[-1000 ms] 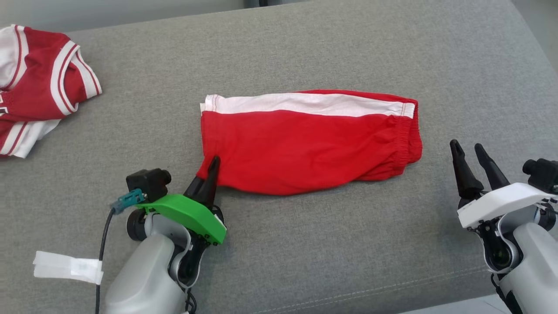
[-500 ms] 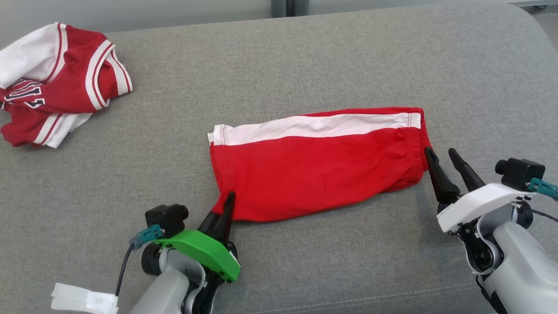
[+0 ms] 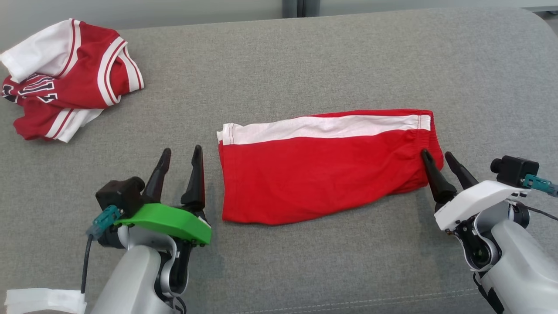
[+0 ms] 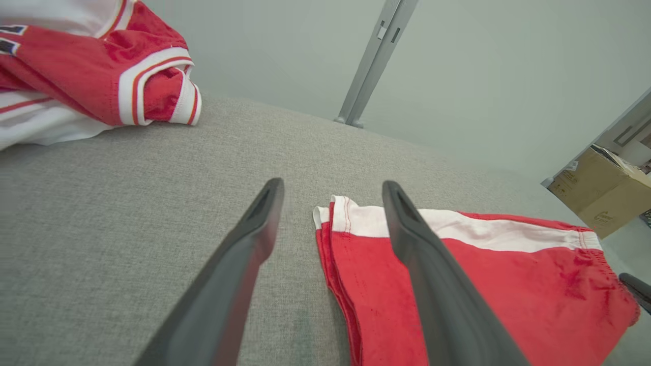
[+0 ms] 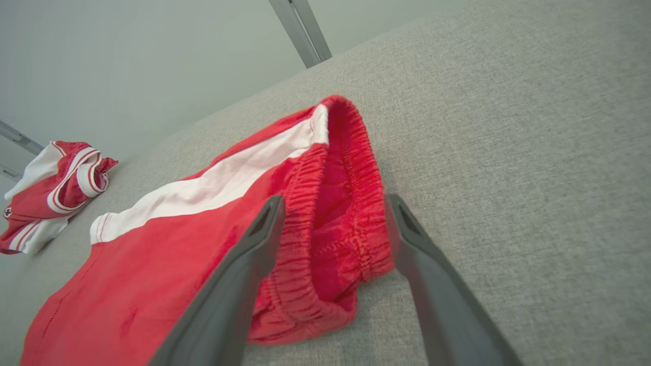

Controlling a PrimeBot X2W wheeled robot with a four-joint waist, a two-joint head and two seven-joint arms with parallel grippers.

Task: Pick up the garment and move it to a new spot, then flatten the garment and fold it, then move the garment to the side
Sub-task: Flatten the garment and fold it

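Both spread wide, empty: L claw (image 3: pixel 181 149) just released shorts (image 3: pixel 322 174) hem; R claw (image 3: pixel 435 152) straddles waistband.

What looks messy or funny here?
The red-and-white jersey lies crumpled in a heap at the far left of the cushion, not flat. The red shorts lie mostly flat, but their elastic waistband bunches and gapes open by the right end effector.
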